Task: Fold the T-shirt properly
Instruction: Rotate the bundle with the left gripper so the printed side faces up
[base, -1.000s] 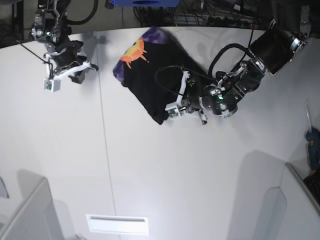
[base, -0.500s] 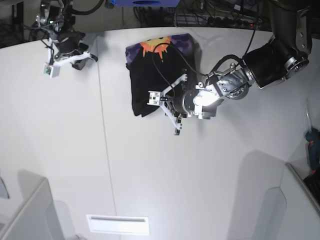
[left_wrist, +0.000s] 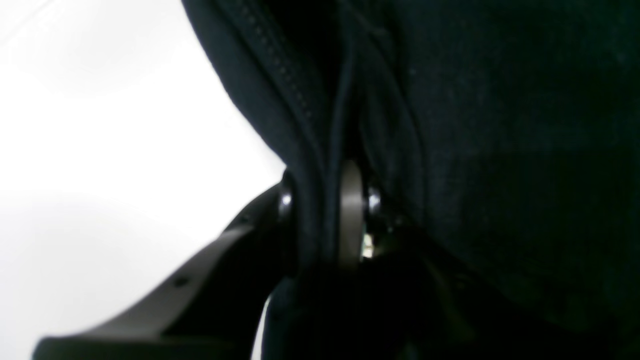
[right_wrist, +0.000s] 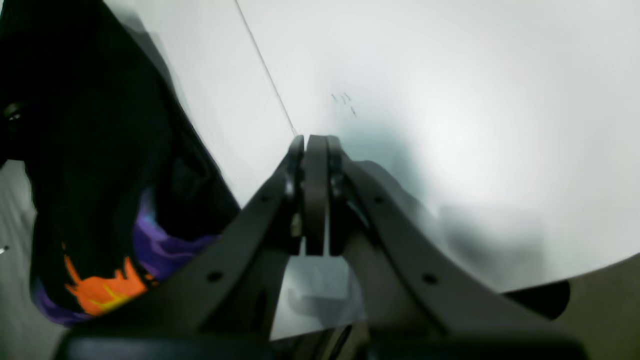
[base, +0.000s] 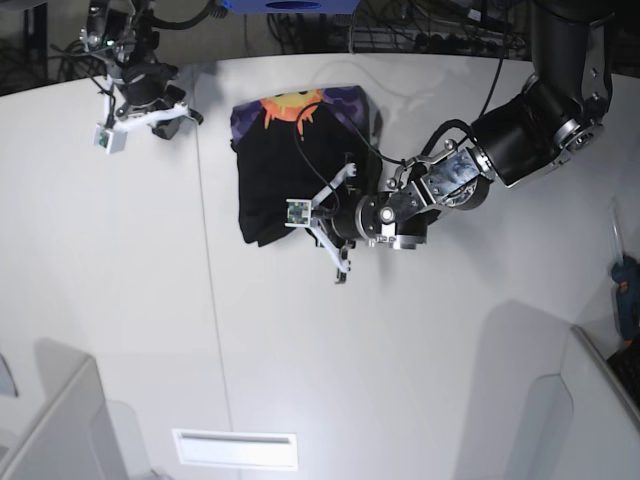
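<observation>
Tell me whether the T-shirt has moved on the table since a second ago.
Yes. In the base view the T-shirt, pinched by the left gripper, has swung left toward the table seam.

T-shirt (base: 285, 165): is dragged leftward across the table (base: 420, 370) compared with a second ago, and is turned from a slanted lie to a nearly upright bundle.
Sunburst print (base: 290, 103): is now found at the far top edge instead of the left corner.
Left end effector (base: 318, 222): is swung left with the cloth.
Right end effector (base: 150, 115): is shifted slightly up and right.
</observation>
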